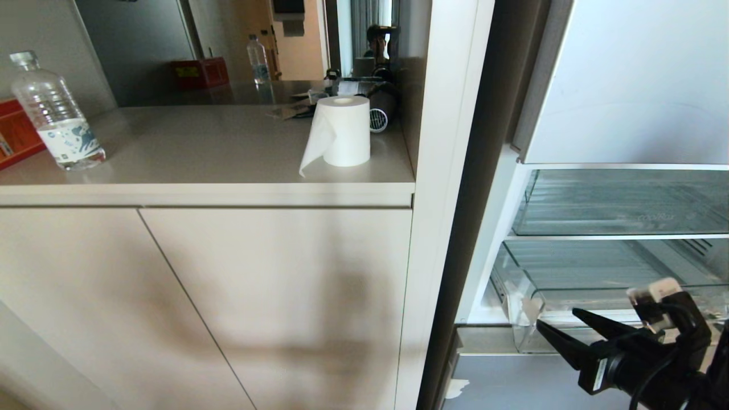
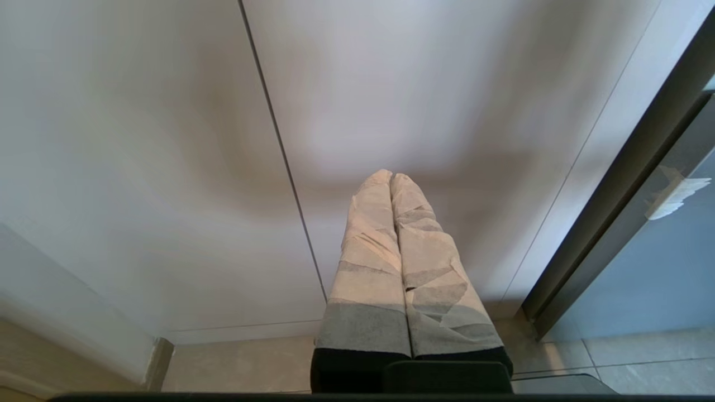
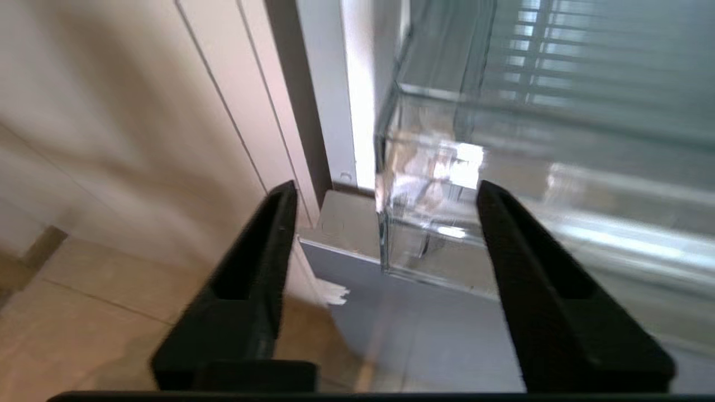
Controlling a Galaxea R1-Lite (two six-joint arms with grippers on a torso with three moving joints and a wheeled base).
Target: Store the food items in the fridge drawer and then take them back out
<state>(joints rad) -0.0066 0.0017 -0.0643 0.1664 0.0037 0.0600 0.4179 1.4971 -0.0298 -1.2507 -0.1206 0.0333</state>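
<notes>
The fridge drawer (image 1: 586, 291) is a clear, shallow drawer at the lower right, with torn white tape (image 1: 532, 310) at its front left corner. In the right wrist view the same taped corner of the drawer (image 3: 435, 234) lies just beyond the fingertips. My right gripper (image 1: 558, 319) hovers in front of that corner, its black fingers (image 3: 262, 251) spread wide and open, with nothing between them (image 3: 385, 187). My left gripper (image 2: 391, 176) hangs shut in front of a beige cabinet door, its tape-wrapped fingers pressed together. No food items are in view.
A second clear bin (image 1: 621, 202) without tape sits above the drawer. A grey-blue fridge panel (image 1: 512, 387) lies below it. To the left, a beige counter (image 1: 205, 154) holds a paper roll (image 1: 342, 131), a water bottle (image 1: 57, 114) and a red box (image 1: 14, 134).
</notes>
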